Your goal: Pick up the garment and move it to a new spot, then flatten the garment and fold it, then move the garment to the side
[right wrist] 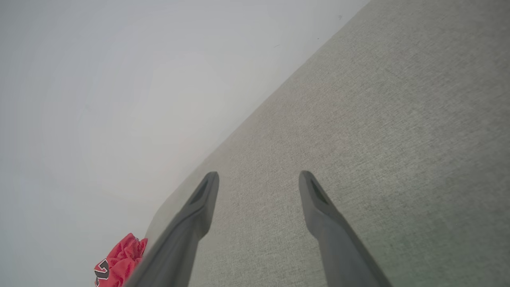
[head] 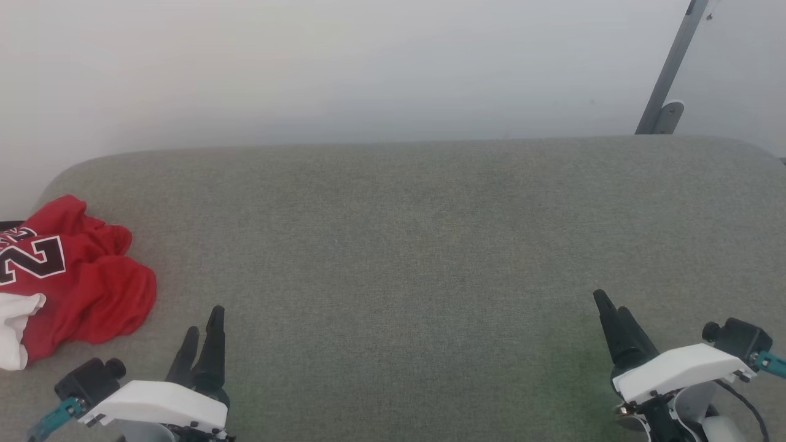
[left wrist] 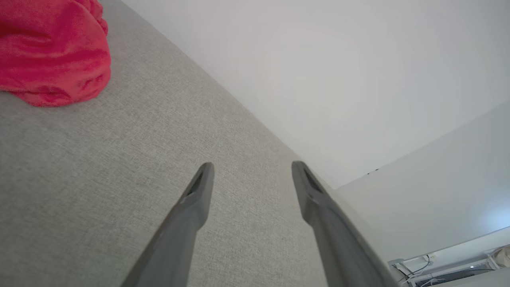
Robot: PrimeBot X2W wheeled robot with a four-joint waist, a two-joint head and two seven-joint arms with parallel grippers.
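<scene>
A red garment [head: 73, 276] lies in a heap on the gray cushion [head: 405, 245], and both grippers hold nothing.
The garment is a red jersey, all bunched up and wrinkly. It has a big black number 2 with a white edge, and a white bit hangs at its bottom. In the head view it sits at 9 o'clock, by the cushion's left end, partly cut off by the picture's edge. The left gripper [head: 204, 320] is at 8 o'clock with its two dark fingers spread apart. The garment is near it, at about 10 o'clock from it, not touching. The right gripper [head: 611, 304] is at 4 o'clock, fingers spread too, well apart from the garment. A pale wall [head: 368, 61] stands behind.
</scene>
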